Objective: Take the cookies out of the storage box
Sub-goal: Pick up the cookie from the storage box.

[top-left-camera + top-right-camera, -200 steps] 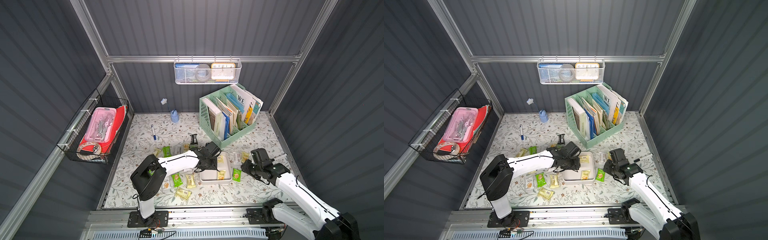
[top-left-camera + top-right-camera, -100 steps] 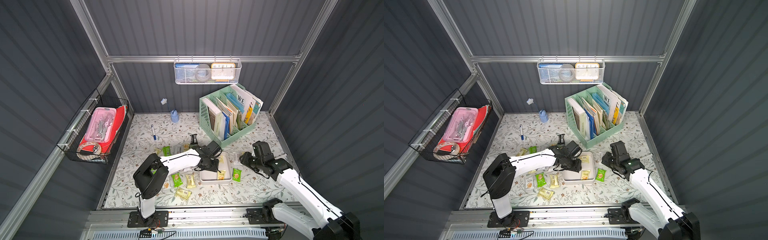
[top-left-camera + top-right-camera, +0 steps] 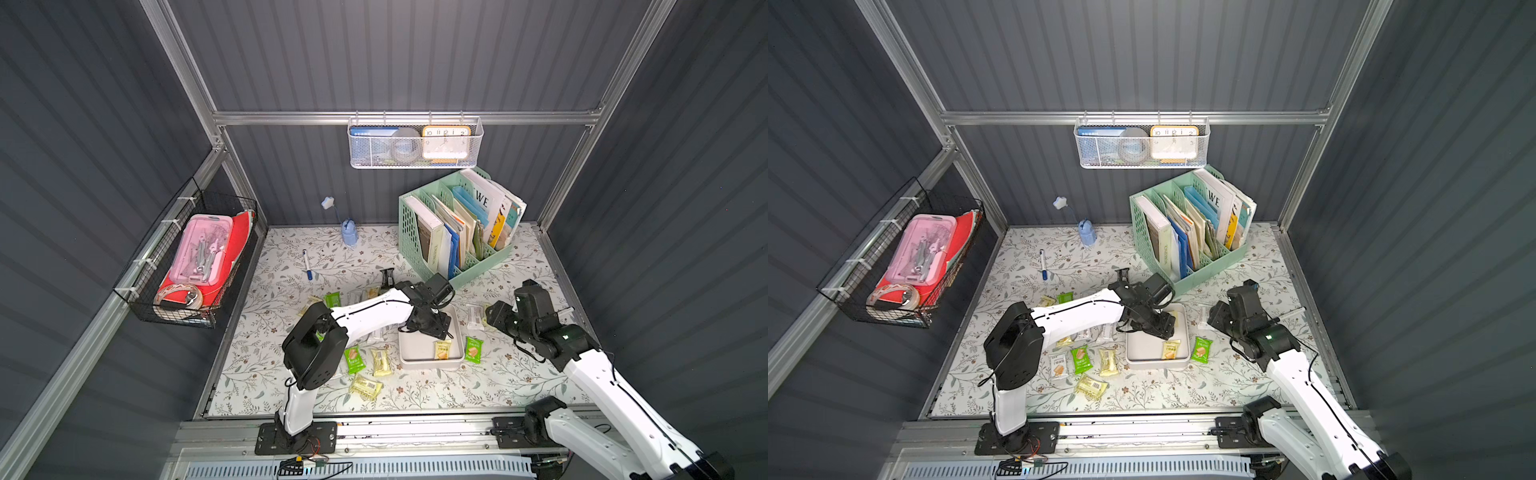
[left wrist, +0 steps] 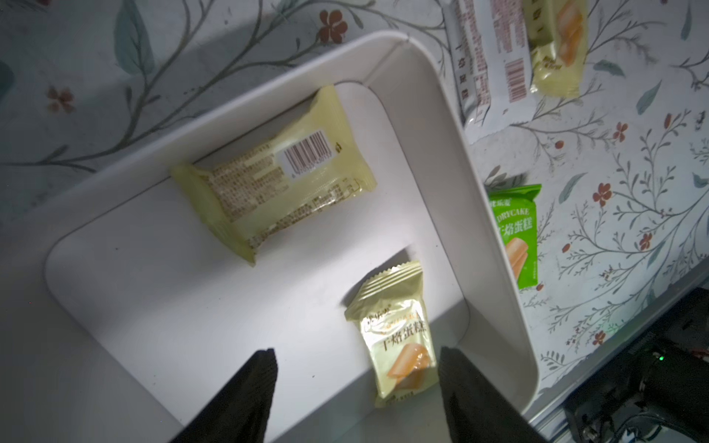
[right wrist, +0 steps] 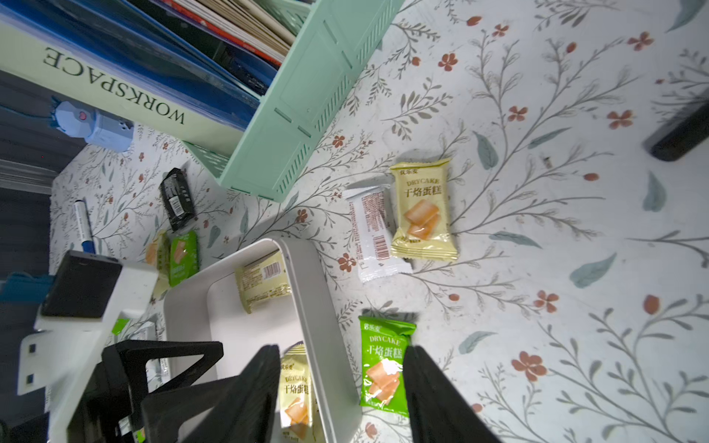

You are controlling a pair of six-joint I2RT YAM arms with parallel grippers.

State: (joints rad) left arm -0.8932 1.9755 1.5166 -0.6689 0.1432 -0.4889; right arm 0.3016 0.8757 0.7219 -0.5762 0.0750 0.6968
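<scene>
We start with the table (image 3: pixel 291 257), then the file rack (image 3: pixel 415 232), then the box (image 3: pixel 430 366), which lies at 7 o'clock of that rack, its long axis running 12 to 6 in both top views. The left gripper (image 4: pixel 356 354) hangs over the box floor, jaws well apart and pinching nothing. The right gripper (image 5: pixel 340 349) hangs outside the box's 3 o'clock wall, jaws likewise apart and empty, over a green cookie (image 5: pixel 383 368) on the table. So we judge the left the nearer one. Two cookies lie in the box, both pale yellow. The face-up cookie (image 4: pixel 395 337) sits at about 5 o'clock from the left gripper in a top view, close to the 3 o'clock wall, long axis roughly 12 to 6; the left wrist view shows it between the fingers, closer to one. The barcode-up cookie (image 4: pixel 274 174) lies in the 1 o'clock corner, mostly hidden from above. Outside we count three at 3 o'clock: the green one, a white cookie (image 5: pixel 374 234) and a yellow cookie (image 5: pixel 422 211). There is one black cookie (image 5: pixel 176 199) at 11 o'clock and at least nine at 9 o'clock, some under the left arm.
</scene>
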